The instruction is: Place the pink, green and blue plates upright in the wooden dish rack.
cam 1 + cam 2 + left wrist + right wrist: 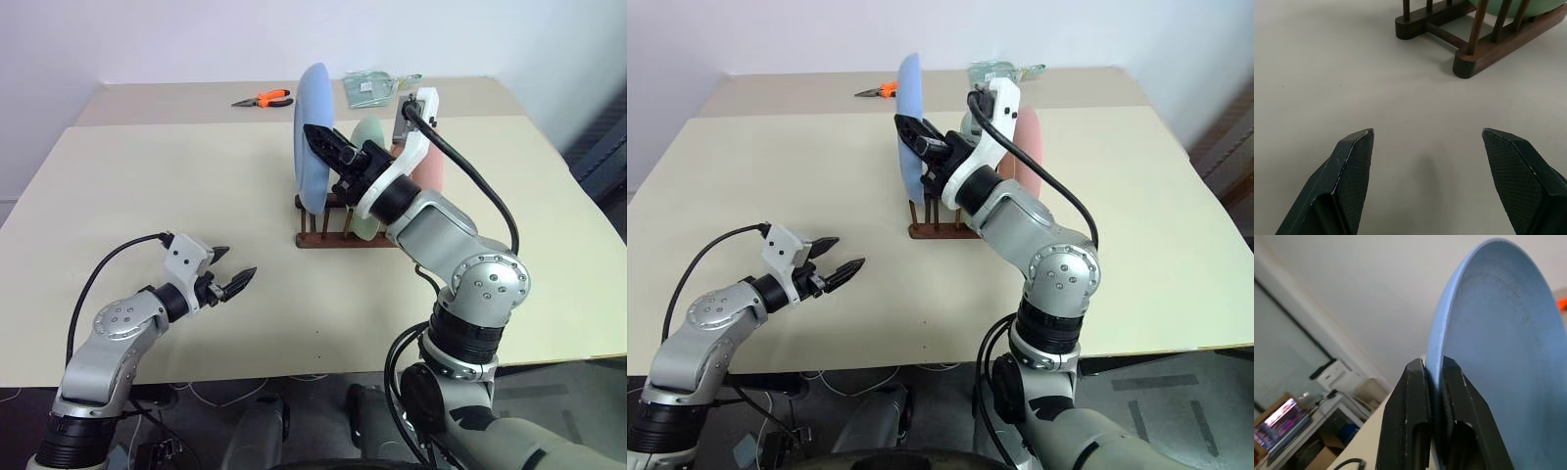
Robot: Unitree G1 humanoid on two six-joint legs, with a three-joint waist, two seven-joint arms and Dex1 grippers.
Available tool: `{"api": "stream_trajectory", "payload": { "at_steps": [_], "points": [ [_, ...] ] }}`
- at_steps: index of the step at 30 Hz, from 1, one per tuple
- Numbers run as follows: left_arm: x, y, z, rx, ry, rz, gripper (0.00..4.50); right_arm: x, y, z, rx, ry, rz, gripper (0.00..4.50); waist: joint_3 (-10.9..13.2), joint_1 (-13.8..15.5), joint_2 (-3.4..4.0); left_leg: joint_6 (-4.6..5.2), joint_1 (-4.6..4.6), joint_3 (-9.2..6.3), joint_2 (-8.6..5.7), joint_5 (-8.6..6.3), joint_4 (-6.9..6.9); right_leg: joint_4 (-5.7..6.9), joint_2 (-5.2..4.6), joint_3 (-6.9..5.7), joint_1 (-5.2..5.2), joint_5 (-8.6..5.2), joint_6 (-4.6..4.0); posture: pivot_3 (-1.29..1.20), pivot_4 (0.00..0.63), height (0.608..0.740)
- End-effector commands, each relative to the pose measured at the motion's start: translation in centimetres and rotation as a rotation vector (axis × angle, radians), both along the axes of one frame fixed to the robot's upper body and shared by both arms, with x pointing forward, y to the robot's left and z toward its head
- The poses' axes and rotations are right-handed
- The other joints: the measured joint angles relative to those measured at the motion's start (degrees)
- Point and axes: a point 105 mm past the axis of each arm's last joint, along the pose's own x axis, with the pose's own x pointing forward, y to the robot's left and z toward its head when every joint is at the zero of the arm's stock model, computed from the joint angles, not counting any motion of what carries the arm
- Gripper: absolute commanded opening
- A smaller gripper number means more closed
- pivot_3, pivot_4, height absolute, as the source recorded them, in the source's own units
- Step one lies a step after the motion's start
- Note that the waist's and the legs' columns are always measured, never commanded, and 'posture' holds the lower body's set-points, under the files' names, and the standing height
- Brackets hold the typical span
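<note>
My right gripper [318, 140] is shut on the rim of the light blue plate [312, 127], which it holds upright at the left end of the wooden dish rack [323, 238]. The plate's lower edge is down among the pegs; whether it rests on the bars I cannot tell. In the right wrist view both fingers [1405, 401] pinch the blue plate's [1503, 357] edge. The green plate [369, 137] stands in the rack's middle. Partly hidden behind my right arm, the pink plate [1029, 137] stands at the right end. My left gripper [233, 266] hangs open and empty just above the table, front left of the rack.
Orange-handled pliers [265, 99] and a clear plastic packet [370, 86] lie on the far table behind the rack. The beige table [147, 196] stretches wide to the left of the rack, and its front edge runs just beneath my left arm.
</note>
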Motion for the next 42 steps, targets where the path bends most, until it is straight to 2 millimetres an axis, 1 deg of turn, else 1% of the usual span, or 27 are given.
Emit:
{"api": "stream_trajectory", "payload": {
  "at_steps": [1, 4, 6, 7, 10, 13, 15, 18, 20, 22, 23, 24, 25, 26, 27, 28, 30, 32, 34, 36, 38, 42],
  "points": [
    [-0.2, -0.8, 1.0, -0.001, -0.041, -0.030, 3.61, 0.2, -0.2, 0.7, 0.026, 0.000, -0.009, 0.00, 0.0, 0.0, -0.01, 0.00, 0.00, 0.00, 0.00, 0.00, 0.00, 0.00, 0.00, 0.00, 0.00, 0.00, 0.00, 0.00, 0.150, 0.740],
    [-0.2, -1.0, 1.0, -0.001, -0.044, -0.032, 3.61, 0.8, -0.1, 0.4, 0.027, 0.033, -0.015, 0.00, 0.0, 0.0, 0.00, 0.00, 0.00, 0.00, 0.00, 0.00, 0.00, 0.00, 0.01, 0.00, 0.00, 0.00, 0.00, 0.00, 0.150, 0.740],
    [-0.3, -1.2, 1.1, -0.001, -0.046, -0.034, 3.67, 1.0, -0.1, 0.4, 0.011, 0.028, -0.018, 0.76, 0.0, 0.0, 0.00, 0.00, 0.00, 0.01, 0.00, 0.00, 0.00, 0.00, 0.01, 0.00, 0.00, 0.00, 0.00, 0.00, 0.150, 0.740],
    [-0.3, -1.4, 1.2, -0.002, -0.047, -0.036, 3.67, 1.1, -0.2, 0.9, -0.033, -0.025, -0.036, 1.06, 0.0, 0.0, 0.00, 0.00, -0.01, 0.01, 0.00, 0.00, 0.01, 0.00, 0.01, 0.00, 0.00, 0.00, 0.00, 0.00, 0.150, 0.740],
    [-0.3, -1.8, 1.5, -0.007, -0.049, -0.041, 3.67, 0.7, -0.6, 2.9, -0.190, -0.248, -0.090, 2.49, 0.0, 0.0, 0.01, 0.01, -0.02, 0.03, 0.00, 0.00, 0.03, -0.02, 0.01, 0.00, 0.02, 0.00, 0.01, 0.00, 0.150, 0.740],
    [-0.3, -2.1, 1.6, -0.009, -0.044, -0.050, 3.67, -0.8, -1.2, 5.0, -0.305, -0.473, -0.085, 2.49, 0.0, 0.0, 0.01, 0.01, -0.01, 0.03, 0.01, 0.00, 0.02, -0.03, 0.01, -0.02, 0.03, -0.02, 0.04, 0.00, 0.150, 0.740],
    [-0.2, -2.4, 1.7, -0.010, -0.042, -0.059, 3.67, -2.0, -2.2, 6.3, -0.371, -0.609, -0.082, 2.49, 0.0, 0.1, 0.00, 0.01, -0.03, 0.04, 0.01, 0.00, 0.03, -0.05, 0.01, -0.02, 0.05, -0.03, 0.06, 0.00, 0.150, 0.740],
    [0.2, -2.6, 1.8, -0.009, -0.043, -0.062, 3.67, -3.1, -5.0, 7.7, -0.440, -0.728, -0.104, 2.49, 0.0, 0.3, -0.03, 0.02, -0.03, 0.04, 0.01, 0.00, 0.05, -0.16, 0.00, -0.03, 0.14, -0.05, 0.09, 0.00, 0.150, 0.740],
    [0.6, -2.4, 1.9, -0.003, -0.052, -0.055, 3.67, -2.9, -8.3, 7.9, -0.495, -0.729, -0.169, 2.49, 0.0, 0.5, -0.06, 0.02, -0.03, 0.04, 0.01, -0.01, 0.07, -0.20, 0.00, -0.04, 0.18, -0.06, 0.07, 0.00, 0.150, 0.740],
    [1.1, -1.9, 1.7, 0.009, -0.061, -0.030, 3.67, -2.1, -13.8, 6.4, -0.635, -0.659, -0.292, 2.49, -0.1, 1.2, -0.19, 0.04, -0.04, 0.01, 0.01, -0.01, 0.08, -0.29, -0.01, -0.08, 0.28, -0.08, 0.04, 0.00, 0.150, 0.740],
    [1.3, -1.6, 1.6, 0.016, -0.067, -0.020, 3.67, -2.0, -16.1, 5.5, -0.691, -0.613, -0.335, 2.49, -0.1, 1.5, -0.22, 0.09, -0.02, -0.01, 0.01, -0.05, 0.09, -0.38, -0.03, -0.13, 0.40, -0.16, -0.03, 0.00, 0.150, 0.740],
    [1.6, -1.1, 1.6, 0.026, -0.074, -0.001, 3.67, -2.1, -18.6, 4.0, -0.738, -0.547, -0.365, 2.49, -0.1, 1.7, -0.21, 0.18, -0.01, 0.05, 0.00, -0.10, 0.15, -0.43, -0.04, -0.12, 0.44, -0.18, -0.01, 0.00, 0.150, 0.740],
    [1.8, -0.7, 1.5, 0.037, -0.079, 0.017, 3.67, -2.3, -20.6, 2.7, -0.767, -0.484, -0.379, 2.49, -0.1, 1.8, -0.21, 0.20, -0.01, 0.13, -0.03, -0.11, 0.15, -0.45, -0.10, -0.09, 0.45, -0.18, -0.02, 0.00, 0.150, 0.740],
    [2.2, -0.1, 1.3, 0.057, -0.084, 0.041, 3.67, -2.7, -22.5, 0.9, -0.787, -0.409, -0.380, 2.49, -0.1, 1.8, -0.21, 0.24, 0.00, 0.18, -0.04, -0.13, 0.15, -0.44, -0.15, -0.06, 0.45, -0.19, -0.01, 0.00, 0.150, 0.740],
    [2.4, 0.4, 1.2, 0.072, -0.087, 0.060, 3.67, -3.1, -23.8, -0.7, -0.802, -0.350, -0.376, 2.49, -0.1, 1.8, -0.17, 0.26, 0.01, 0.20, -0.04, -0.15, 0.17, -0.43, -0.15, -0.05, 0.46, -0.19, -0.01, 0.00, 0.150, 0.740],
    [2.6, 1.1, 1.0, 0.088, -0.091, 0.078, 3.67, -3.3, -24.5, -2.5, -0.819, -0.295, -0.365, 2.49, -0.1, 1.8, -0.17, 0.26, 0.01, 0.21, -0.04, -0.14, 0.18, -0.42, -0.15, -0.04, 0.45, -0.19, 0.00, 0.00, 0.150, 0.740],
    [2.8, 1.8, 1.0, 0.102, -0.100, 0.103, 3.67, -3.6, -25.4, -5.2, -0.841, -0.221, -0.340, 2.49, -0.1, 1.3, -0.04, 0.26, 0.07, 0.27, -0.01, -0.15, 0.17, -0.41, -0.14, -0.01, 0.46, -0.18, -0.01, 0.00, 0.150, 0.740],
    [2.9, 2.2, 0.9, 0.103, -0.105, 0.117, 3.67, -3.5, -25.5, -7.5, -0.863, -0.177, -0.323, 2.49, -0.1, 0.7, 0.03, 0.26, 0.11, 0.38, 0.00, -0.15, 0.17, -0.39, -0.15, 0.11, 0.46, -0.27, 0.12, 0.00, 0.150, 0.740],
    [2.8, 2.5, 0.7, 0.102, -0.106, 0.123, 3.67, -3.3, -25.3, -8.7, -0.866, -0.163, -0.306, 2.49, -0.1, 0.3, 0.03, 0.26, 0.12, 0.38, 0.01, -0.14, 0.19, -0.36, -0.15, 0.11, 0.47, -0.31, 0.18, 0.00, 0.150, 0.740],
    [2.4, 2.7, 0.5, 0.101, -0.103, 0.127, 3.67, -3.0, -24.9, -10.3, -0.886, -0.146, -0.281, 2.49, -0.1, 0.3, 0.03, 0.26, 0.14, 0.39, 0.03, -0.15, 0.18, -0.35, -0.15, 0.10, 0.47, -0.31, 0.18, 0.00, 0.150, 0.740],
    [2.0, 2.6, 0.4, 0.097, -0.101, 0.134, 3.67, -2.7, -24.5, -11.4, -0.877, -0.133, -0.262, 2.49, -0.1, 0.3, 0.02, 0.26, 0.12, 0.37, 0.03, -0.15, 0.18, -0.36, -0.15, 0.09, 0.46, -0.31, 0.18, 0.00, 0.150, 0.740],
    [1.5, 2.5, 0.1, 0.096, -0.093, 0.139, 3.67, -2.2, -23.7, -12.3, -0.918, -0.154, -0.232, 2.49, -0.1, 0.8, 0.02, 0.26, 0.06, 0.34, -0.05, -0.15, 0.22, -0.37, -0.24, 0.09, 0.44, -0.18, 0.03, 0.00, 0.150, 0.740]
  ]
}}
